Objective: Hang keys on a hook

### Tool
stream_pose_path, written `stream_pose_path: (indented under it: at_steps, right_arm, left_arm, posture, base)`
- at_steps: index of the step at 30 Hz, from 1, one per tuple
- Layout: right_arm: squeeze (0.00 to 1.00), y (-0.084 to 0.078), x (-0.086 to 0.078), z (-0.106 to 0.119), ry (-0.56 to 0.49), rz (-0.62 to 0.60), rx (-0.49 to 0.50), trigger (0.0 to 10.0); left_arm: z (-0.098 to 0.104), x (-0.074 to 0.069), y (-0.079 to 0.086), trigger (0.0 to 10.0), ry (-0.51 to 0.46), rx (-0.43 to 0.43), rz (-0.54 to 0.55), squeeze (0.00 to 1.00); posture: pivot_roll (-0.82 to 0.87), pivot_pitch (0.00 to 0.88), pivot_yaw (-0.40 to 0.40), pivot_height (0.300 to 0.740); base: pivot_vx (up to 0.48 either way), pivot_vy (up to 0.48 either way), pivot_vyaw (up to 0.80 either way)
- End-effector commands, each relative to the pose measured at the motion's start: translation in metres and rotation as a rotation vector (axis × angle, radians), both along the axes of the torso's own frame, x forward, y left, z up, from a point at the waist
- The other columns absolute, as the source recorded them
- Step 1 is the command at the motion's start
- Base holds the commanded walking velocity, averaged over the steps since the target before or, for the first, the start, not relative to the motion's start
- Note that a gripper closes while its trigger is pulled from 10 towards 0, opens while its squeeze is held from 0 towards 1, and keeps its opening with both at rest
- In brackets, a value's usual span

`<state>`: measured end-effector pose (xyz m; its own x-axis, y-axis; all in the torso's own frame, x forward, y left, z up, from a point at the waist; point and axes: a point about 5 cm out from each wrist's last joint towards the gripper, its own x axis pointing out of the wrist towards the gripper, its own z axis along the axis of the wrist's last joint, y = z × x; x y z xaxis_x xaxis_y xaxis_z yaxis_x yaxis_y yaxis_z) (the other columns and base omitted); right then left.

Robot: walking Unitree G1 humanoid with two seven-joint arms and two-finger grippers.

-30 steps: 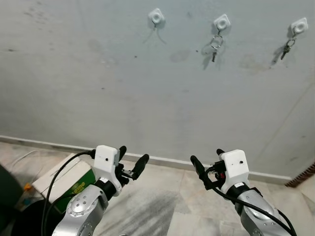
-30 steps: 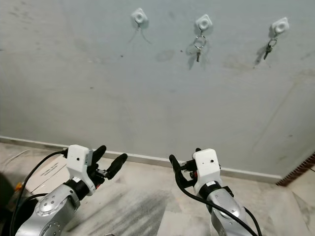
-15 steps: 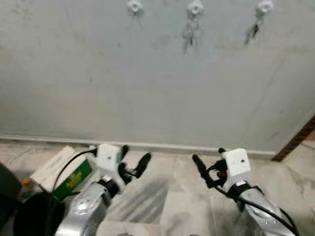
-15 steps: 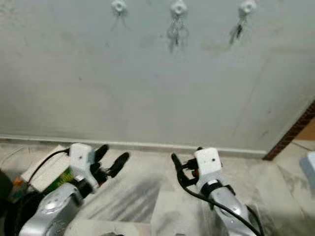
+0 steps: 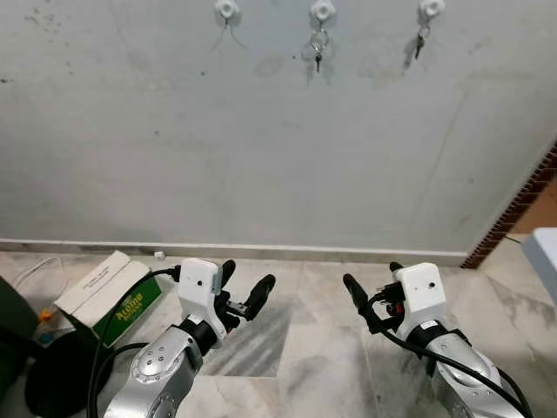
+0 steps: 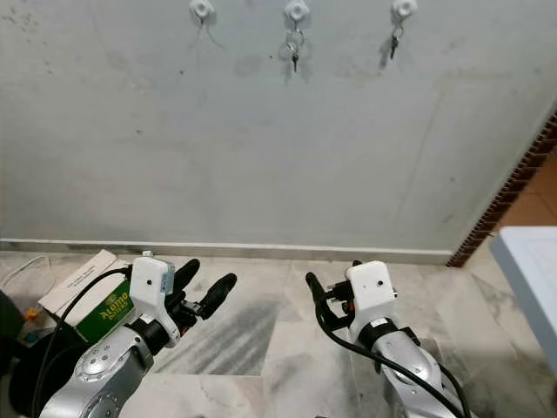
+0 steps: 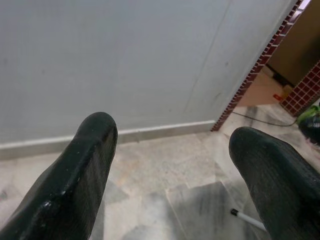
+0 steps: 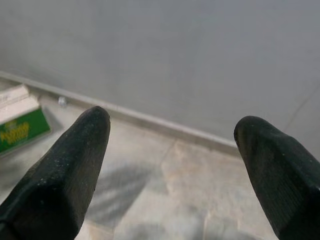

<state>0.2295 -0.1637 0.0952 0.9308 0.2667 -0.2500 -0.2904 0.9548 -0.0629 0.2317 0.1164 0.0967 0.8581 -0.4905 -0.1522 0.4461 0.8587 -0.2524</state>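
High on the grey wall (image 5: pixel 261 148), three white hooks are sitting in a row. The left hook (image 5: pixel 225 10) is empty, with only faint shadows below it. The middle hook (image 5: pixel 322 11) is holding a ring of keys (image 5: pixel 318 45), and the right hook (image 5: pixel 429 8) is holding a second key (image 5: pixel 419 42); both sets are hanging flat against the wall.

Well below them, over the marble floor (image 5: pixel 305 348), both grippers are hovering side by side. The left gripper (image 5: pixel 246 283) is pointing towards the wall with its fingers (image 7: pixel 75 175) spread wide and nothing between them. The right gripper (image 5: pixel 372 292) is hovering at about the same height, its fingers (image 8: pixel 60 170) likewise standing wide apart and gripping nothing.

Near the left arm, a green and white box (image 5: pixel 109 292) is lying on the floor just beside the skirting, with a black cable (image 5: pixel 104 331) running over it. A brick edge (image 5: pixel 513 209) is showing at the right end of the wall.
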Motion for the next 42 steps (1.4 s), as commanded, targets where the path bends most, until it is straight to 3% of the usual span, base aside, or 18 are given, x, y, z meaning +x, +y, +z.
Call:
stream_pose_path:
  at_steps: [1,13,42]
  right_arm:
    - [0.0,0.0038,0.0011,0.0034,-0.013,0.013,0.004,10.0]
    - [0.0,0.0042,0.0011,0.0031,-0.01,0.014,0.003,10.0]
    - [0.0,0.0027,0.002,0.0024,-0.008,0.018,-0.011,10.0]
  left_arm:
    - [0.0005,0.0001,0.0048,10.0,0.001,0.012,0.007,0.0]
    - [-0.0006,0.0013,0.0063,10.0,0.019,-0.003,0.022,0.0]
    - [-0.003,0.0034,0.0037,10.0,0.055,-0.046,0.008,0.0]
  posture:
    - [-0.1,0.099,0.031,0.74]
    - [-0.1,0.097,0.033,0.74]
    - [-0.11,0.091,0.032,0.74]
  base:
    - [0.0,0.0,0.0]
    - [0.0,0.0,0.0]
    - [0.0,0.041,-0.78]
